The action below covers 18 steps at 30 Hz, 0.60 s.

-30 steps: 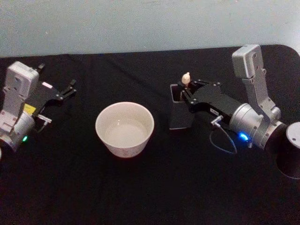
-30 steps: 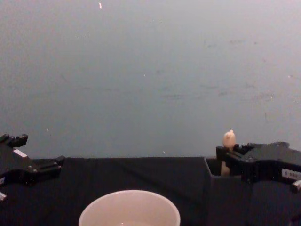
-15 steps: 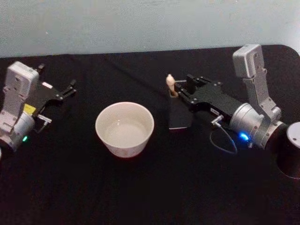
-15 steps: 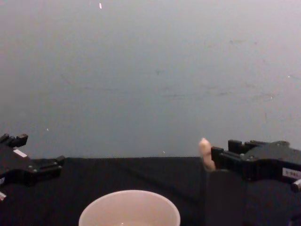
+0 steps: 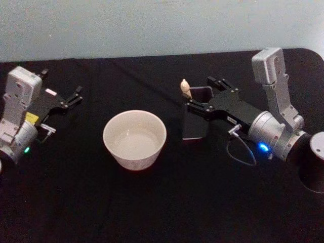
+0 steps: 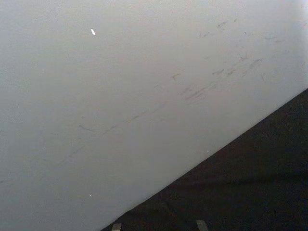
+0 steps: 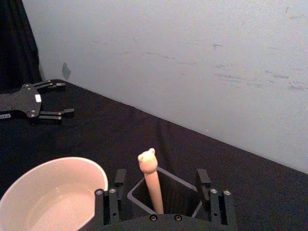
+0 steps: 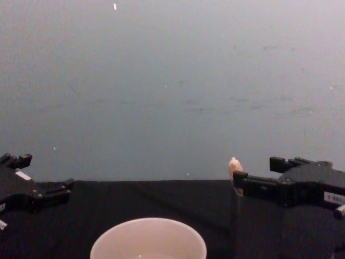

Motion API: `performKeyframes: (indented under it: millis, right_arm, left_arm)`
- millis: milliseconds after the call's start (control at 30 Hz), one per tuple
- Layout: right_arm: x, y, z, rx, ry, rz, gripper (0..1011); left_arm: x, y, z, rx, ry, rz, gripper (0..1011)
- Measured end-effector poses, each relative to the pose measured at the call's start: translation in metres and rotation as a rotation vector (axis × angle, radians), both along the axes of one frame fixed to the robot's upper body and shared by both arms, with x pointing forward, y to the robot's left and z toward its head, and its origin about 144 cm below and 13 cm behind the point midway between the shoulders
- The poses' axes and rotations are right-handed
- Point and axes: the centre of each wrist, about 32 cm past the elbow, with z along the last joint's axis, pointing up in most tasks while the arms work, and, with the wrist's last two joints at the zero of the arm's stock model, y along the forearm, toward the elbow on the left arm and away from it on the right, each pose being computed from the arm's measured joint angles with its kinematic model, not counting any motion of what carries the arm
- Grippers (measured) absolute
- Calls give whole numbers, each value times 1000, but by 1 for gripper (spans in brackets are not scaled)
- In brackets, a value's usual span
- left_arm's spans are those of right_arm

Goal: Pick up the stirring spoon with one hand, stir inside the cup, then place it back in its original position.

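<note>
Since a second ago, the right gripper [image 5: 206, 92] has released the stirring spoon [image 5: 186, 88]: its fingers [image 7: 120, 177] now stand spread wide either side of the holder box [image 5: 196, 117], gripping nothing. You will see the spoon left in the box, its knobbed handle tilted toward the cup [image 5: 134, 139], where before it stood nearer upright between the fingers. Judge the spoon as resting against the box's wall, which keeps it standing unaided. Note the left gripper [image 5: 68, 100] parked well apart at the table's left, fingers open and empty.
</note>
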Motion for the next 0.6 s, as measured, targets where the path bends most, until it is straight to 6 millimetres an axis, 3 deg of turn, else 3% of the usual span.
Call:
performKeyframes:
  millis: [167,600]
  right_arm:
    - [0,0,0,0,0,0,1002]
    - [2,-1,7,73,-86,5,1003]
  left_arm:
    - [0,0,0,0,0,0,1001]
    - [0,0,0,0,0,0,1001]
